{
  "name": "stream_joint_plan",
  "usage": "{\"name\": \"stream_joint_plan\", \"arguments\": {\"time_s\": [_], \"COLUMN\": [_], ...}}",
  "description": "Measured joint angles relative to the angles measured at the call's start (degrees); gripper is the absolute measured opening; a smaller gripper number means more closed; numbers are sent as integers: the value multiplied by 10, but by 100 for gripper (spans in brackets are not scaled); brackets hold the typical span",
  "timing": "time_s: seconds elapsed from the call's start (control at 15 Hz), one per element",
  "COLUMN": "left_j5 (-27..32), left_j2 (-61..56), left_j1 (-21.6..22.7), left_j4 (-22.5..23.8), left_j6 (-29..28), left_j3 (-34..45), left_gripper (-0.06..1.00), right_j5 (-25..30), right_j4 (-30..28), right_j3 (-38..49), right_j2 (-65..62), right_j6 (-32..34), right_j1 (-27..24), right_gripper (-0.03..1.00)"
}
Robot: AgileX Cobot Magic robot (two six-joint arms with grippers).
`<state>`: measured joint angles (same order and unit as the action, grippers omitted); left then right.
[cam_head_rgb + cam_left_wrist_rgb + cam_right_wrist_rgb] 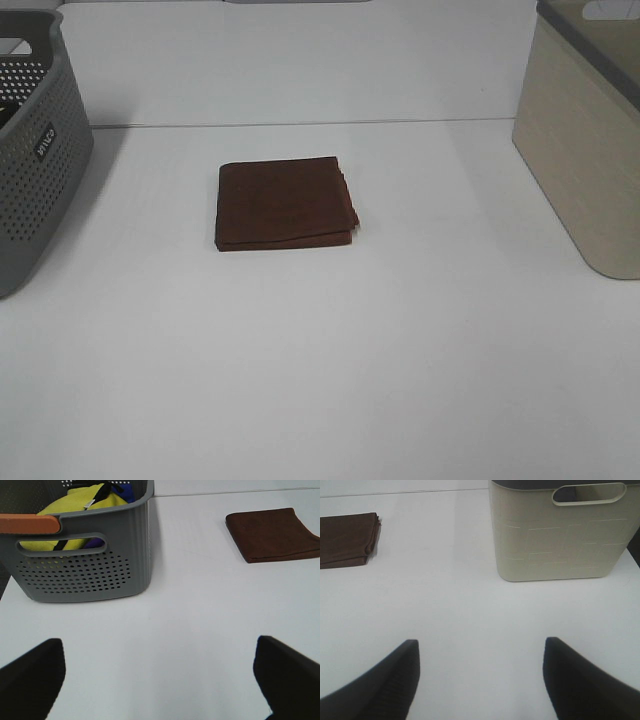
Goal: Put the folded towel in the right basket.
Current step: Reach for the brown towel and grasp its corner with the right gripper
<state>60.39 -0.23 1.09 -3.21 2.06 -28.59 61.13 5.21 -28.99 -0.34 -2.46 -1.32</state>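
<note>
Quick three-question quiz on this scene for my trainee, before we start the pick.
1. True or false: the folded brown towel lies flat on the white table, apart from the beige basket.
2. In the left wrist view, the grey perforated basket holds: A) yellow fabric; B) the brown towel; C) nothing.
3. Fill in: the left gripper and the right gripper both stand ____ and hold nothing.

Key: 1 true; 2 A; 3 open.
</note>
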Motion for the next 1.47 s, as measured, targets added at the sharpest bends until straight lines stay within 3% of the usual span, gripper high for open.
{"name": "stream_joint_plan", "arguments": {"time_s": [1.47], "left_j5": [0], "left_j2": [0], "left_j1": [0], "left_j4": [0], "left_j6": [0], "left_j3": [0], "left_gripper": [97], "right_j5": [0], "right_j4": [0], "right_j3": [0], "right_j2": [0], "right_j6": [0], "right_j1": [0], "right_gripper": [67]}}
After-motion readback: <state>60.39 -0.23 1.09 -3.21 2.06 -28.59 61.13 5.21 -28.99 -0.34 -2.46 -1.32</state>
